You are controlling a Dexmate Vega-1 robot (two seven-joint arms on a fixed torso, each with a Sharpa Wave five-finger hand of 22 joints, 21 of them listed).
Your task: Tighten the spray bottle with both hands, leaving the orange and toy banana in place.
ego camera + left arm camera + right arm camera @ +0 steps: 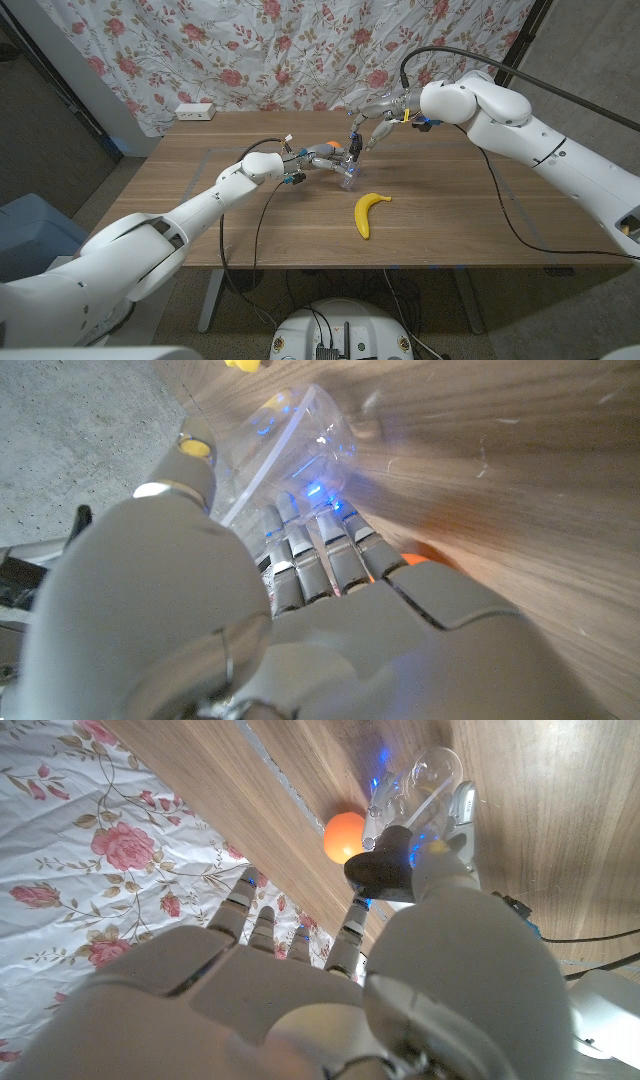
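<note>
Head view, from left to right: our left hand (318,157) reaches to the table's middle and wraps its fingers around the clear body of the spray bottle (349,172), which stands upright near the centre of the wooden table (450,200); the left wrist view confirms those fingers (318,550) curled against the transparent plastic. The orange (331,146) sits just behind that hand, partly hidden, and the toy banana (367,213) lies in front of the bottle, a little to the right and apart from it. Our right hand (372,118) comes down over the bottle's top; in the right wrist view its thumb and fingers are open around the dark spray head (385,866), so we judge it not yet to be holding the cap. To tighten well, we should keep the left grip firm and still, twist only the head with the right, and keep our elbows clear of the fruit
</note>
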